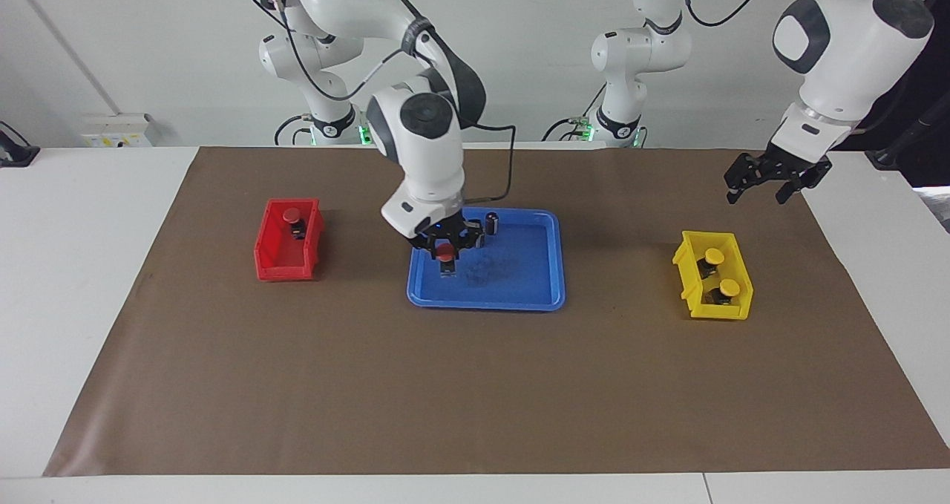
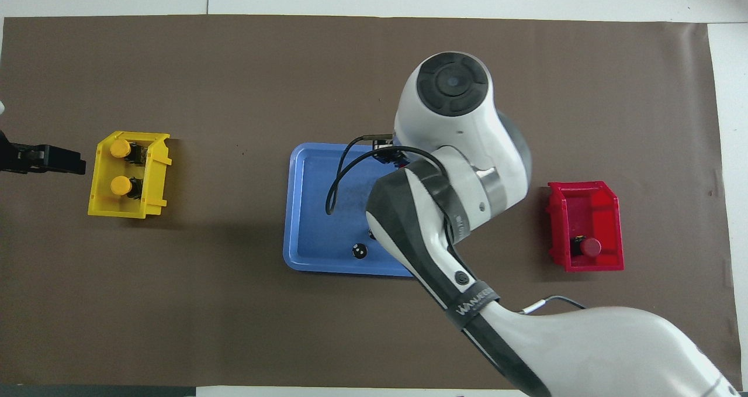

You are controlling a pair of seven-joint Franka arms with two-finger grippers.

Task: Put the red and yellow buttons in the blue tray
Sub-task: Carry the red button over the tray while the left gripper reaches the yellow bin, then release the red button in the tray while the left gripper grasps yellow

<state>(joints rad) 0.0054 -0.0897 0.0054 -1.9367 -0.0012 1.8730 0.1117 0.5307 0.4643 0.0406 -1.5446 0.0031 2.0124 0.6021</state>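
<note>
My right gripper is up over the blue tray, shut on a red button at the tray's end toward the right arm. In the overhead view the right arm's wrist hides this gripper and its button over the blue tray. A second red button stands in the red bin. Two yellow buttons sit in the yellow bin. My left gripper hangs open and empty over the mat beside the yellow bin, at the left arm's end.
A dark capless cylinder stands in the tray at the rim nearest the robots, close to the right gripper. A brown mat covers the table. The right arm's cable loops over the tray.
</note>
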